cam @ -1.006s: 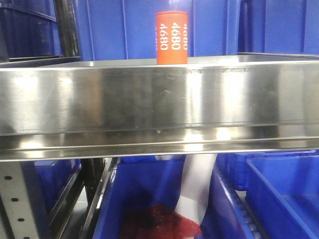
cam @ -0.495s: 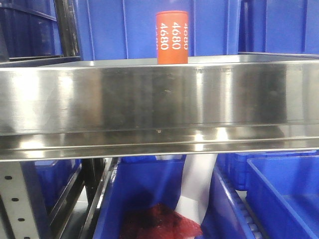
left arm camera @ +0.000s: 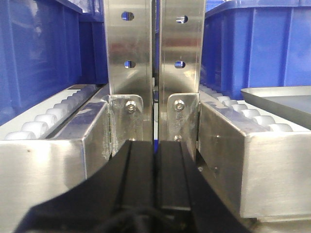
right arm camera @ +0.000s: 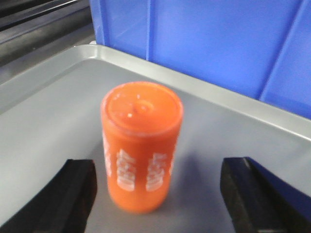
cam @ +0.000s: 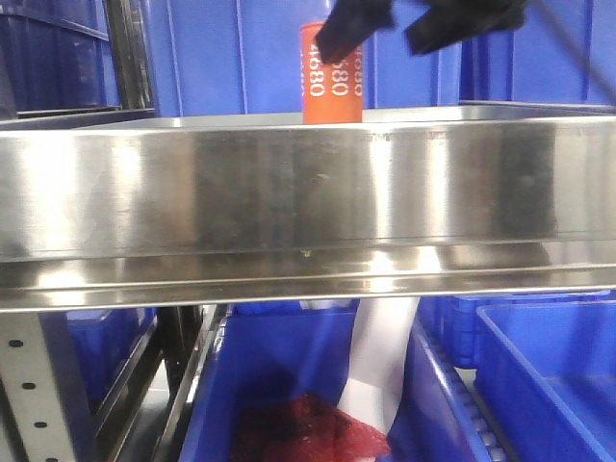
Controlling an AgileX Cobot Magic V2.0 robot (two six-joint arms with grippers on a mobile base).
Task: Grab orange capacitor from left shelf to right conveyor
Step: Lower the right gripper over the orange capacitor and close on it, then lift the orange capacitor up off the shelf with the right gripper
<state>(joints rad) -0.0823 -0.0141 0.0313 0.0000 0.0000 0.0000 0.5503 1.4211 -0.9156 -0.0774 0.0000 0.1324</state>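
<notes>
Only right wrist view shows fingers point(right arm camera: 73, 194) flanking orange capacitor point(right arm camera: 141, 145), untouched.

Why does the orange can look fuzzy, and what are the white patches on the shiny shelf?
Right wrist view: the orange capacitor is blurred, its white print too smeared to read. Front view: the white patches on the left shelf are glare, light reflecting off its lip.

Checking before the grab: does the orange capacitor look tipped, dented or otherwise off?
Nothing stands out. The orange capacitor stands upright and undamaged on the left shelf, inside the open right gripper, with gaps on both sides.
</notes>
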